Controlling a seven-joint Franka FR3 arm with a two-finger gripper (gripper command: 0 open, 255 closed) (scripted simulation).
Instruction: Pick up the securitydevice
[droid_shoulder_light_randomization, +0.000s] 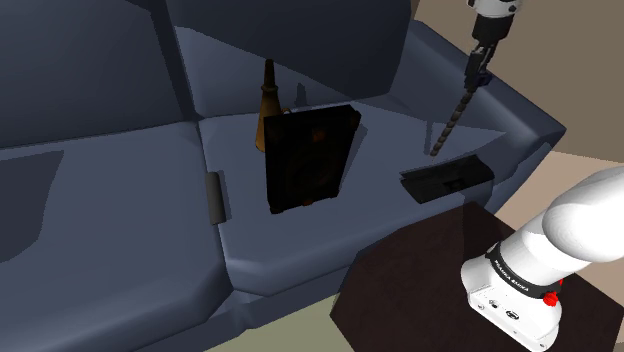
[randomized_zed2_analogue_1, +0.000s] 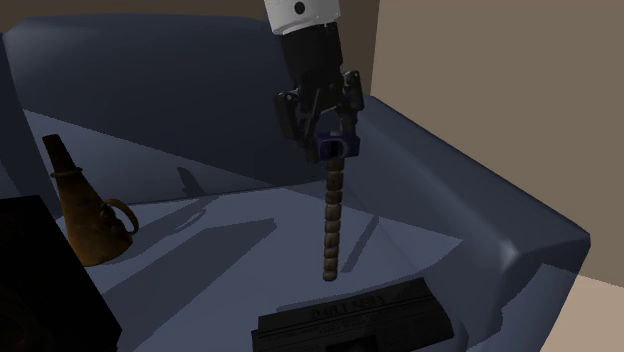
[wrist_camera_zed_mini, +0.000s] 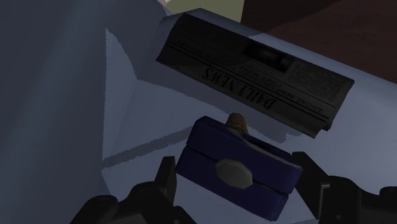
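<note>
Sofa (droid_shoulder_light_randomization: 120, 230): dark blue, taking up most of the shoulder view. All loose items lie on its seat cushions.
Stand (droid_shoulder_light_randomization: 420, 290): dark box at the shoulder view's lower right. The white arm (droid_shoulder_light_randomization: 565, 230) rises from it and comes back down over the far end of the sofa.
Black panel (droid_shoulder_light_randomization: 308, 158): propped on the seat near the middle, well apart from the gripper.
Newspaper (wrist_camera_zed_mini: 254, 70): folded and lying flat on the seat under the hand, with "DAILY NEWS" legible in the wrist view.
Brown jug (randomized_zed2_analogue_1: 85, 215): long-spouted, standing behind the black panel and away from the work.
Securitydevice (randomized_zed2_analogue_1: 332, 215): a dark blue block head with a ribbed brown shank below it, held in the air over the end cushion.
Gripper (randomized_zed2_analogue_1: 322, 125): pointing down above the newspaper.
Fingers (wrist_camera_zed_mini: 162, 188): closed partway, one against each side of the blue block. They grip the securitydevice and nothing else.
Long axis: near vertical with a slight tilt. The shank hangs straight down from the fingers toward the seat.
Governing relation: the head sits between the fingers and the rest of the item lies below them, so the next move is judged to be straight up along the shank.
Lower tip: low over the cushion, just beside the newspaper's far edge. Whether it is clear of the fabric cannot be told.
Risk, as judged: the grip is at the top only, so the shank may swing.
</note>
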